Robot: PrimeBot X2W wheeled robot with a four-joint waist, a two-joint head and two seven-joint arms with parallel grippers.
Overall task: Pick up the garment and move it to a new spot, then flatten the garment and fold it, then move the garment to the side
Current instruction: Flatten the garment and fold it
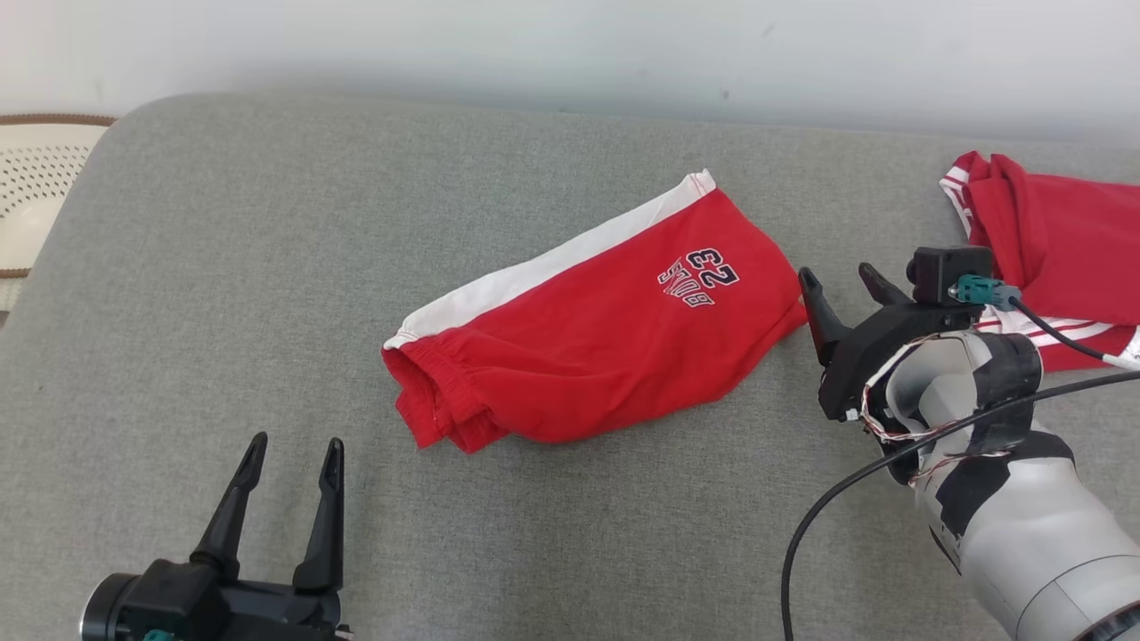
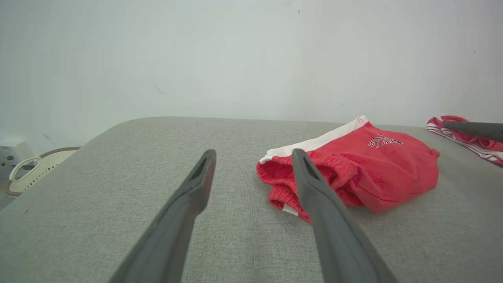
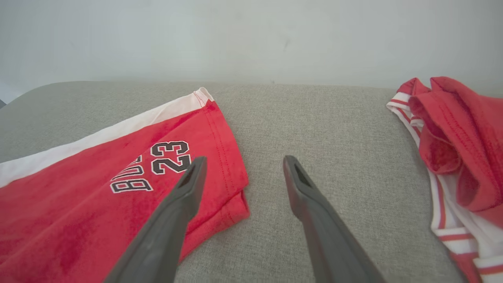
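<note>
From the head view, the red shorts point(image 1: 606, 338) lie folded and flat near the middle of the grey cushion point(image 1: 267, 267), white stripe along the far edge and the waistband end towards my left. My left hand point(image 1: 296, 441) sits low at the left, fingers spread, well apart from the shorts and holding nothing. My right hand point(image 1: 837, 272) is just beside the leg end of the shorts, also spread and empty. Beyond it, an other garment point(image 1: 1060, 240), red with white stripes, lies crumpled at the right edge. A cream perforated thing point(image 1: 36, 187) shows past the cushion's left corner. From my left wrist, the left hand point(image 2: 253, 152) stands wide open above bare cushion, with the waistband of the shorts point(image 2: 377, 169) past its right finger. From my right wrist, the right hand point(image 3: 244, 159) is open; its left finger overlaps the hem of the shorts point(image 3: 98, 188) near the number 23, though I cannot tell if it touches. The other garment point(image 3: 463, 129) lies off to the right.
</note>
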